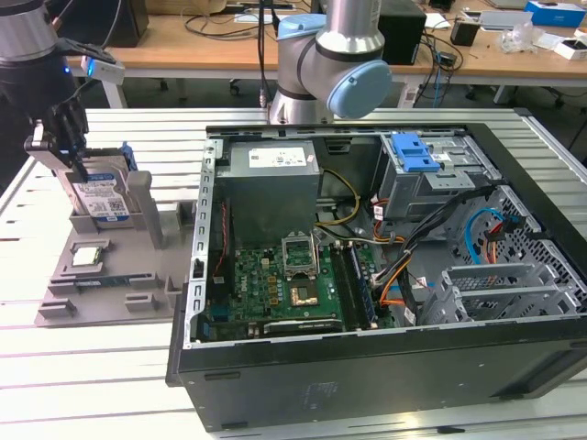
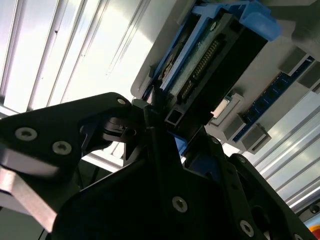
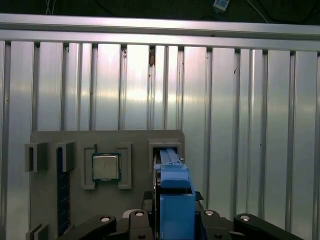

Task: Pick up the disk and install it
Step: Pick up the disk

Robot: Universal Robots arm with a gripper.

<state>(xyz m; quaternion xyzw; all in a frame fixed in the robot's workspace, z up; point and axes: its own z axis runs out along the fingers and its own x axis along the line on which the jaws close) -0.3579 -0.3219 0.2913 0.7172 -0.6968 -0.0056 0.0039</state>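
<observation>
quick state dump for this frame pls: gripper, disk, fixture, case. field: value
gripper: at the top edge of the disk, on the exterior view's left
disk: upright in a slot of the gray fixture, not yet lifted out
gray fixture: on the slatted table, beside the computer case; also holds a processor chip lying flat
computer case: side open, motherboard exposed
task state: disk not installed

In a holder point(image 1: 64, 307) slot, the disk point(image 1: 99, 200), upright; just before it, 1 chip point(image 1: 87, 258); at the exterior view's right, the computer case point(image 1: 367, 367).
</observation>
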